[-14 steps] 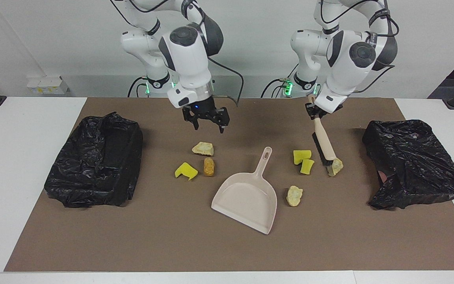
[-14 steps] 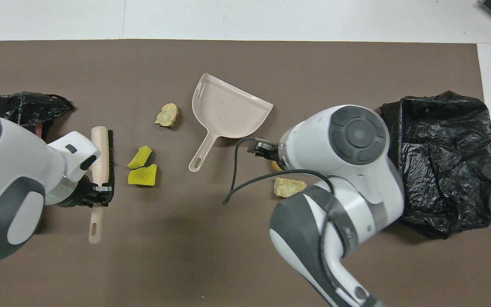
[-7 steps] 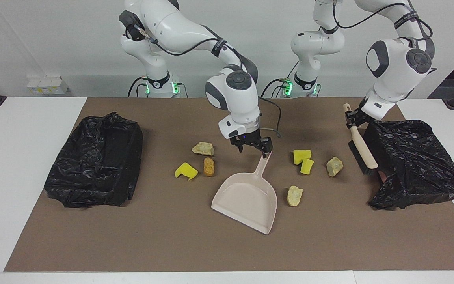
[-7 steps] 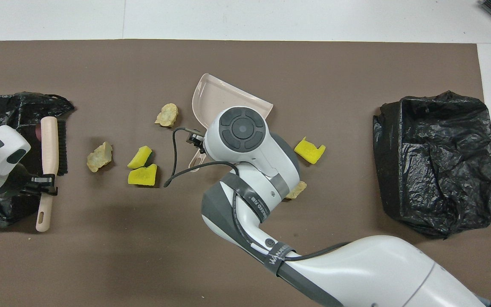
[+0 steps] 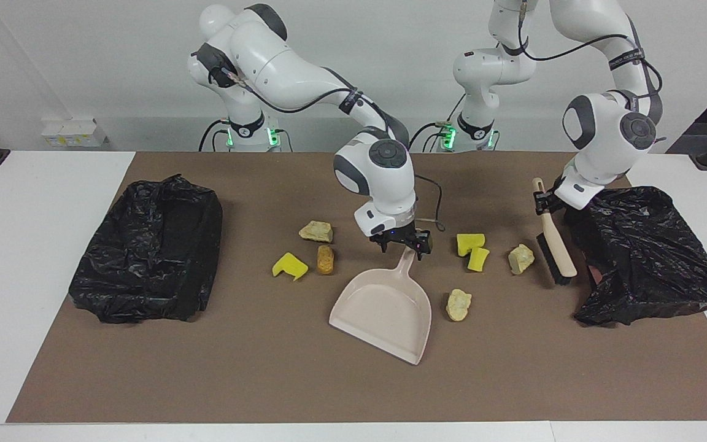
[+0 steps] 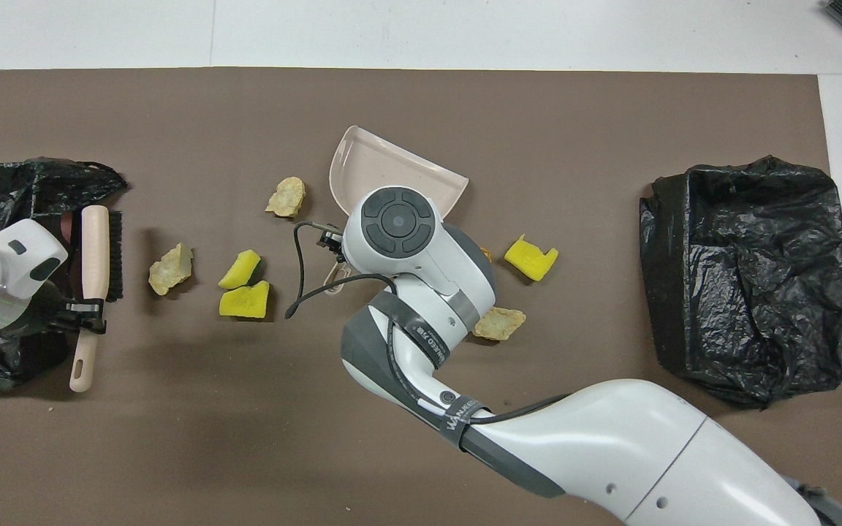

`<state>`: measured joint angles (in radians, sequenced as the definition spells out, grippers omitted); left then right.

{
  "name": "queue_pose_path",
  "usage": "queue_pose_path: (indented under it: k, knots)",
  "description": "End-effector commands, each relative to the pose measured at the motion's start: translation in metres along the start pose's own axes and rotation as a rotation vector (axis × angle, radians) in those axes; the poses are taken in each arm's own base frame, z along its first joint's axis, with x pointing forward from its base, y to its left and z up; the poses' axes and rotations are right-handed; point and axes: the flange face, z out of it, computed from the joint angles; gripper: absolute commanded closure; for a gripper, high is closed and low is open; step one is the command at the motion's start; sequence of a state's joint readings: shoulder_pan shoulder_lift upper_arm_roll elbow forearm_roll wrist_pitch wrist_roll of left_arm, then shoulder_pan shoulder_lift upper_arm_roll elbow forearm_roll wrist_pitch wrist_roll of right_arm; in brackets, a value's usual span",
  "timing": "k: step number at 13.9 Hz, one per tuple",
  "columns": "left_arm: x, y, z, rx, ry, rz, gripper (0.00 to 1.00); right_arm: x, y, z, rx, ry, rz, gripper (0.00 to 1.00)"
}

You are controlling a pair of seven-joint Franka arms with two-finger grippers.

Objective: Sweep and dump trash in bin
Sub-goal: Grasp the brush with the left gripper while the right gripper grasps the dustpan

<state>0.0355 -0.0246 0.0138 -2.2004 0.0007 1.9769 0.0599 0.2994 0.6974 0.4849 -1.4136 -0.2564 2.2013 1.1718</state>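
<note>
I read the facing view as a clock with the pan of the dustpan (image 5: 384,310) at its centre. The dustpan lies flat on the brown mat (image 5: 206,368), its handle running up toward twelve, toward the robots. My right gripper (image 5: 404,245) is down at the tip of that handle with its pincer wide, one finger on each side of the handle; I cannot tell whether they touch it. My left gripper (image 5: 544,201) is clamped on the handle of the brush (image 5: 555,245), which hangs tilted with its bristle head low, just beside the black bin (image 5: 642,252) at about three; I cannot tell whether the bristles touch the mat. All the scraps lie on the mat, none in the dustpan. A beige lump (image 5: 458,304) sits at three, just beside the pan. At about one are the upper yellow chunk (image 5: 470,243) and the lower yellow chunk (image 5: 478,259), touching or nearly so. At two, between those and the brush, is a crumbly lump (image 5: 520,258). At eleven is a pale lump (image 5: 316,231). Around ten are a brown oval piece (image 5: 325,259) and, just beside it, a yellow wedge (image 5: 289,265). A second black bin (image 5: 151,248) stands at about nine, well apart from all of them.
</note>
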Motion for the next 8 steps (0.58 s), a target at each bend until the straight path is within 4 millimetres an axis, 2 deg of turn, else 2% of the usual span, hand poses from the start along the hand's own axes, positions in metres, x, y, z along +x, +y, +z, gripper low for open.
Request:
queue_pose_path:
  k: [1,2,3,5,7,8]
  knots:
    - [-0.010,0.017,0.001,0.024,0.012,0.048,1.00,-0.005,-0.007,-0.006,-0.020,0.023,-0.026,0.55]
    - [-0.015,0.030,0.003,0.028,0.008,0.066,1.00,-0.002,-0.006,-0.012,-0.024,0.031,-0.028,0.83]
    - [-0.020,0.038,0.009,0.030,-0.002,0.079,1.00,-0.003,-0.007,-0.020,-0.018,0.035,-0.026,1.00]
    - [-0.031,0.063,0.015,0.033,-0.011,0.127,1.00,0.007,-0.002,-0.032,-0.020,0.059,-0.032,1.00]
    - [-0.037,0.088,0.019,0.033,-0.021,0.173,1.00,0.000,-0.003,-0.056,-0.023,0.100,-0.120,1.00]
    - [-0.041,0.104,0.023,0.021,-0.030,0.197,1.00,-0.005,0.001,-0.057,-0.042,0.090,-0.204,1.00]
